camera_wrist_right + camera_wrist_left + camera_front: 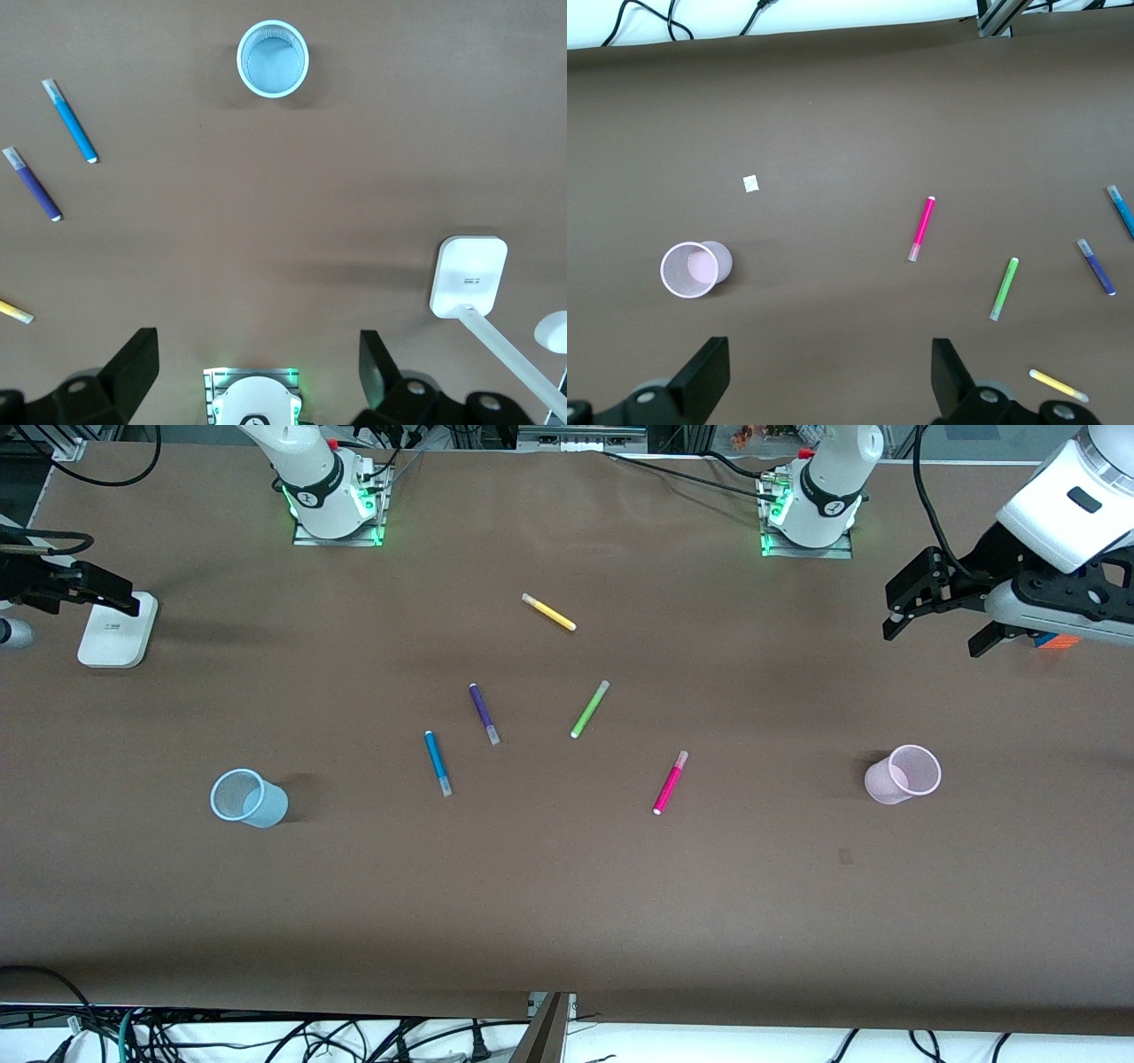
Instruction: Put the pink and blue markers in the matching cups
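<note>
The pink marker point(670, 782) lies on the brown table, also in the left wrist view point(921, 228). The blue marker point(437, 763) lies toward the right arm's end, also in the right wrist view point(71, 122). The pale blue cup point(266, 808) stands upright and empty near the right arm's end point(273, 58). The pale pink cup point(881, 784) stands upright and empty near the left arm's end point(695, 268). My left gripper point(935, 636) hangs open and empty above the left arm's end of the table point(830, 372). My right gripper point(124, 598) is open and empty over the right arm's end point(257, 372).
A purple marker point(484, 713), a lime-green marker point(589, 708) and a yellow marker point(548, 612) lie mid-table. A white pad on a stalk point(118, 631) sits under the right gripper. An orange object point(1056, 640) shows below the left arm. A small paper scrap point(750, 183) lies near the pink cup.
</note>
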Motion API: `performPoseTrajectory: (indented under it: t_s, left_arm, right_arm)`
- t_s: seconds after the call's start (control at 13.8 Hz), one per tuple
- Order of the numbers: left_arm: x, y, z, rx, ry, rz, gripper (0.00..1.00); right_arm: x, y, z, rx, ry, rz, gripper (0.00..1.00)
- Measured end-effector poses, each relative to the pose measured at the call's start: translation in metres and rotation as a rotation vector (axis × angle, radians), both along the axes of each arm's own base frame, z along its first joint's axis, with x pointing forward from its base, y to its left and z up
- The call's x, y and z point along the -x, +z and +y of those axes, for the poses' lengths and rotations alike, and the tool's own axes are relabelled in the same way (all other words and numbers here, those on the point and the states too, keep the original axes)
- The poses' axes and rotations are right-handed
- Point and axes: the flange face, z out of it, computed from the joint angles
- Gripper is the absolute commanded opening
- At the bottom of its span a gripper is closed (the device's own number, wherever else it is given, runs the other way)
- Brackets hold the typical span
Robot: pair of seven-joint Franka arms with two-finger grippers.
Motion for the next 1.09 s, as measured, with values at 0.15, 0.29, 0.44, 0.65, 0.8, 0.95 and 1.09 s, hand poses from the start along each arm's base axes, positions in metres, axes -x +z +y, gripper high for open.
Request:
performPoseTrajectory:
  t_s: [0.15,0.29,0.44,0.65,0.8,0.95,1.09]
  left_arm:
    - [-0.007,-0.007,0.01,0.007,0.02,0.009,1.0]
    - [-0.013,-0.013,0.023,0.019,0.041,0.019,1.0]
    - [-0.014,-0.014,0.025,0.023,0.044,0.022,1.0]
    - [-0.015,-0.015,0.024,0.024,0.043,0.019,1.0]
    - [-0.025,-0.026,0.026,0.029,0.047,0.016,1.0]
    - [-0.04,-0.052,0.031,0.022,0.051,0.046,1.0]
    - [-0.048,-0.067,0.03,0.024,0.047,0.07,1.0]
  right_arm:
    - [0.0,0.0,0.0,0.0,0.0,0.0,1.0]
    - [0.0,0.0,0.0,0.0,0.0,0.0,1.0]
    - [0.0,0.0,0.0,0.0,0.001,0.0,1.0]
    - [-0.004,-0.001,0.002,0.0,0.004,-0.016,1.0]
    - [-0.01,-0.006,0.007,0.0,0.01,-0.026,1.0]
    - [-0.021,-0.022,0.016,-0.003,0.026,-0.019,1.0]
    - [-0.034,-0.043,0.033,-0.017,0.051,-0.005,1.0]
